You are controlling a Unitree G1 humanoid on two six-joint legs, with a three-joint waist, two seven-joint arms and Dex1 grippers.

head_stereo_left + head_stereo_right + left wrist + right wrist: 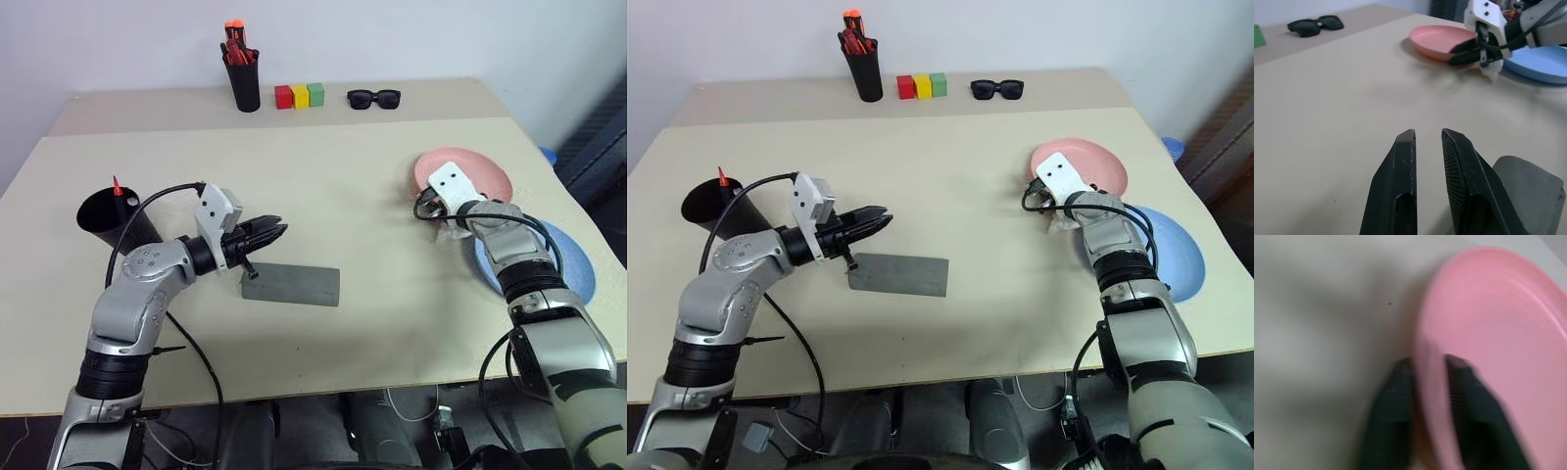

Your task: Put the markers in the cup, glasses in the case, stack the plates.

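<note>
The right claw (1425,382) is pinching shut on the near rim of the pink plate (480,174), which is sitting on the bench (323,186) beside the blue plate (578,264). That thin edge grip could slip mid-lift. The left claw (274,233) is hovering nearly closed, empty, over the grey case (291,284).

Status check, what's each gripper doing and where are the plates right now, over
Right gripper shut on the pink plate rim. Left gripper empty, nearly shut, over the grey case. Blue plate flat beside the pink one. Nothing blocking.
</note>
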